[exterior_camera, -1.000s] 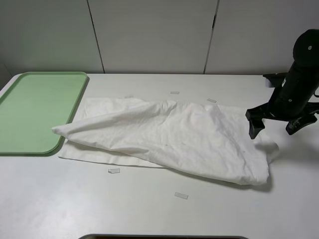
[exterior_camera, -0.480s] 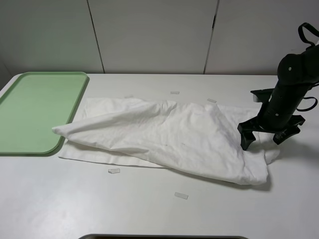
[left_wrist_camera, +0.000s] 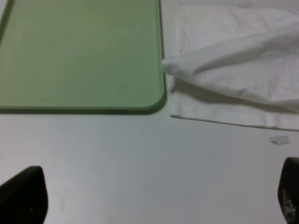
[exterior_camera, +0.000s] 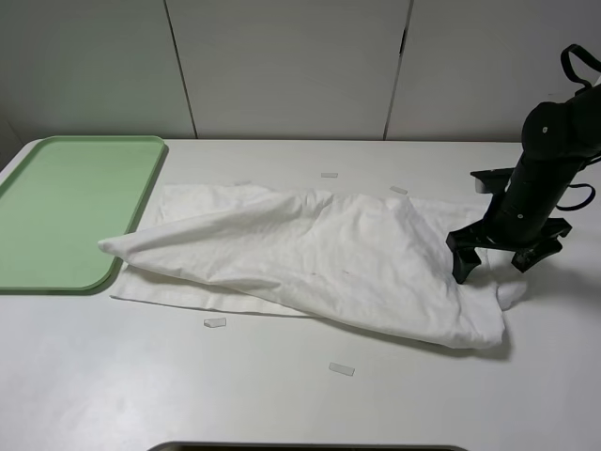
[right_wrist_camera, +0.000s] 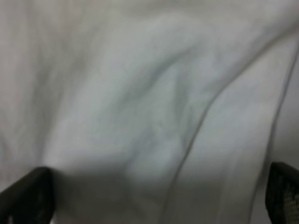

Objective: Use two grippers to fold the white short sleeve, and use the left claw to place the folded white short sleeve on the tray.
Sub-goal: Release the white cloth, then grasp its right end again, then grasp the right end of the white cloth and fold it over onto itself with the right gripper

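Observation:
The white short sleeve (exterior_camera: 310,256) lies crumpled and partly folded across the middle of the table, one corner pointing at the tray (exterior_camera: 66,202). My right gripper (exterior_camera: 490,267) hangs open just over the shirt's right edge, one finger (exterior_camera: 460,265) over the cloth. In the right wrist view the white cloth (right_wrist_camera: 140,107) fills the frame between the open right gripper (right_wrist_camera: 154,196) tips. The left claw (left_wrist_camera: 156,196) is open above bare table, short of the tray (left_wrist_camera: 79,56) and the shirt corner (left_wrist_camera: 224,70). It is out of the exterior high view.
Small whitish tape strips lie on the table in front of the shirt (exterior_camera: 215,322), (exterior_camera: 341,369) and behind it (exterior_camera: 329,175). One strip (left_wrist_camera: 279,139) shows in the left wrist view. A dark edge (exterior_camera: 310,447) runs along the table's front. White wall panels stand behind.
My right arm has moved left and down, from beside the shirt to over its right edge, then nearly stopped. The shirt and tray have not moved.

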